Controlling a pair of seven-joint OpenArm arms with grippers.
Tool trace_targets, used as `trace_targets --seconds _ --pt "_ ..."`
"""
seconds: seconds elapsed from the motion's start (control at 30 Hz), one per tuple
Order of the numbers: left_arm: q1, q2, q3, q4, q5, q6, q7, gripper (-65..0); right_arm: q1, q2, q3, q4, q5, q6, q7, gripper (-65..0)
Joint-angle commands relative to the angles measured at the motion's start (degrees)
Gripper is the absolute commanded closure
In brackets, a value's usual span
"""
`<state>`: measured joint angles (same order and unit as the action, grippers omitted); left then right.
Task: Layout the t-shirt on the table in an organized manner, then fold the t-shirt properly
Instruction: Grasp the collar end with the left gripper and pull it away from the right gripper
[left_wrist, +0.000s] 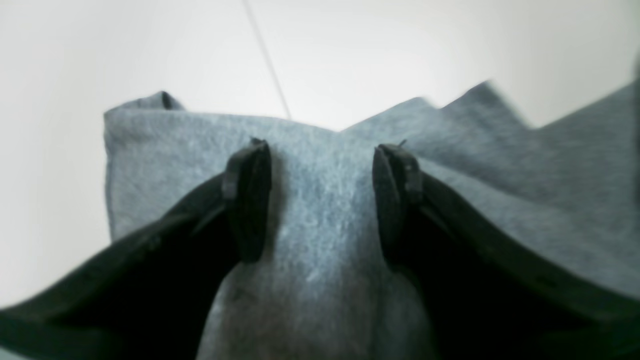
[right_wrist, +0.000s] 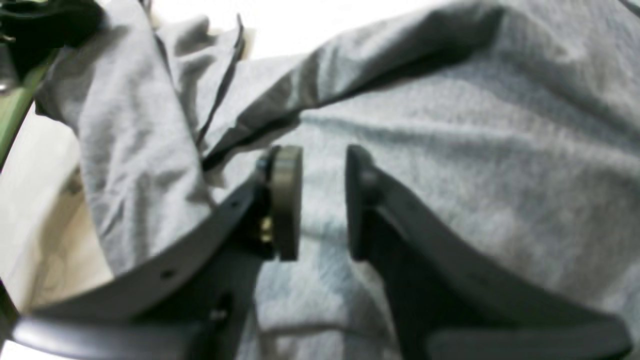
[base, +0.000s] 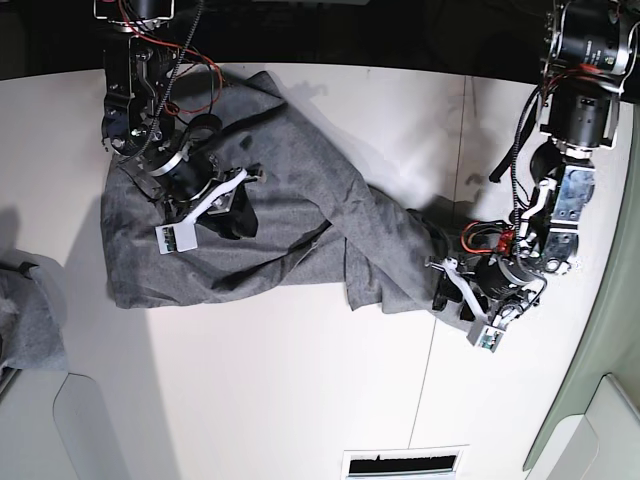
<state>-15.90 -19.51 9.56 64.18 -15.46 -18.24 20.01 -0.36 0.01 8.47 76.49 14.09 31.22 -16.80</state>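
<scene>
The heather-grey t-shirt (base: 290, 200) lies rumpled across the white table (base: 300, 400), stretched from the far left toward the near right. My left gripper (left_wrist: 324, 150) is open over a folded corner of the t-shirt (left_wrist: 320, 225); in the base view this left gripper (base: 447, 287) sits at the shirt's right end. My right gripper (right_wrist: 322, 155) has its jaws apart above wrinkled t-shirt (right_wrist: 450, 150) fabric, with nothing pinched between them. From the base view the right gripper (base: 238, 200) is over the shirt's left part.
A thin dark seam (base: 456, 200) crosses the table near the left arm. A smaller grey cloth bundle (base: 30, 320) lies at the left edge. Pale rounded panels (base: 70, 430) sit at the near corners, and a vent slot (base: 400, 463) at the front edge.
</scene>
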Motion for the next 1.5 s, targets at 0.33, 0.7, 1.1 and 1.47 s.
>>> trace_targets --seconds 0.33,0.7,1.1,1.47 --pt "-1.53 0.37 -0.09 -1.57 4.83 1.11 -0.79 0.0 0.96 0.28 0.02 0.90 0.24 0.07 1.16 -16.7" --pt "0.28 -8.39 -0.26 12.70 -3.39 -1.90 2.60 0.0 0.96 0.31 0.02 0.87 -1.49 -1.64 1.22 -16.7" --pt "13.16 -17.16 -2.62 31.34 -6.54 0.42 6.36 0.0 0.94 1.14 0.02 0.09 -4.28 -1.40 1.31 -9.1" --pt "25.79 -17.16 -20.13 31.50 -6.64 -2.05 6.43 0.0 0.48 8.55 0.02 -7.41 -7.65 -1.42 1.16 0.0"
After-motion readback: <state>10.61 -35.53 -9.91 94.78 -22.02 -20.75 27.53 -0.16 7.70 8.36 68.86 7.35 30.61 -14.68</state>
